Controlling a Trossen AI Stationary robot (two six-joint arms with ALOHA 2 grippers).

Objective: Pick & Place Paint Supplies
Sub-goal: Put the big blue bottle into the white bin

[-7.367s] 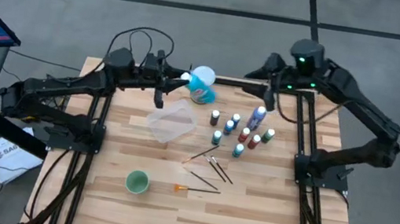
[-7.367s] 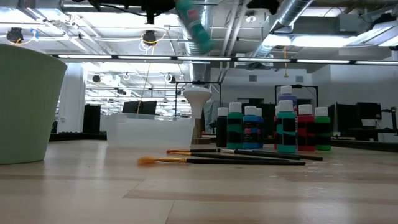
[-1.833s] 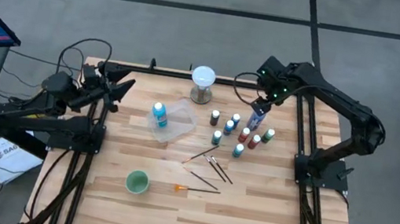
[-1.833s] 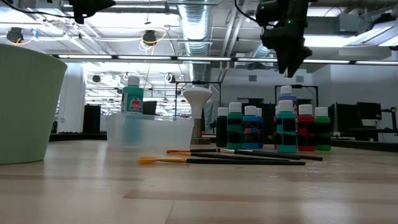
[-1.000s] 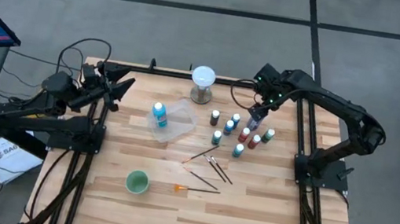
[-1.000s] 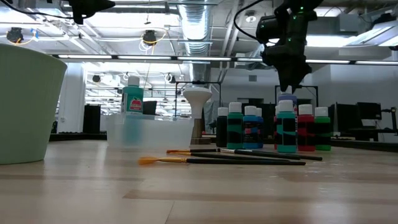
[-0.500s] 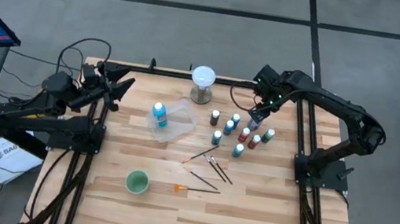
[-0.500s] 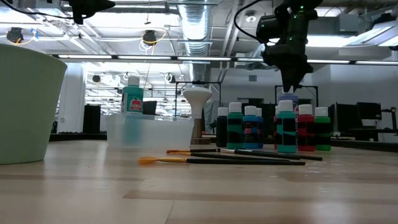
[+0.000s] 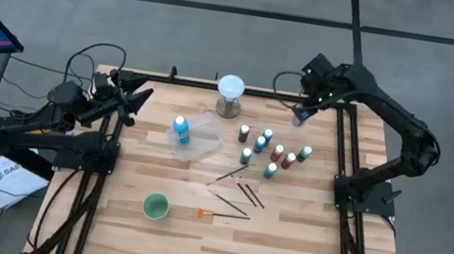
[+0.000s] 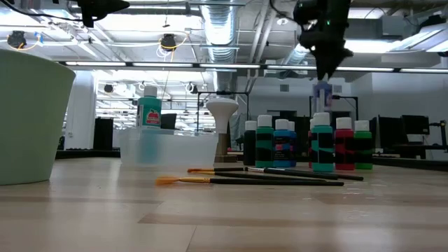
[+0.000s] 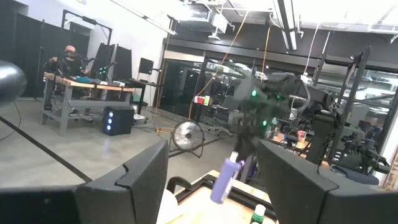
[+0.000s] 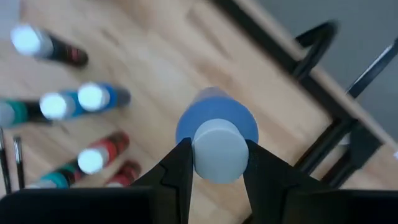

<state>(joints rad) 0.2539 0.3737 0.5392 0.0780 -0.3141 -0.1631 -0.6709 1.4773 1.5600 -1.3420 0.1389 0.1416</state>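
Blue paint bottle (image 12: 217, 127) is clamped by its cap between right gripper (image 12: 216, 163) fingers, lifted above the bottle cluster (image 9: 270, 151); left gripper (image 11: 211, 180) is held partly open, empty.

A robotics lab or workshop. Beyond the wooden table (image 9: 283, 235), exposed ducts (image 10: 224, 28) and strip lights run overhead, with equipment-laden workbenches (image 11: 93, 84) and a floor fan (image 11: 185, 137) behind.

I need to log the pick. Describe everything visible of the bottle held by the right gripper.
The blue bottle is a small paint bottle with a white cap and looks like plastic. The right gripper is shut on it at the cap, both fingers touching. It hangs clear of the table, above the far right part, apart from the bottles standing below. In the left wrist view it looks tilted.
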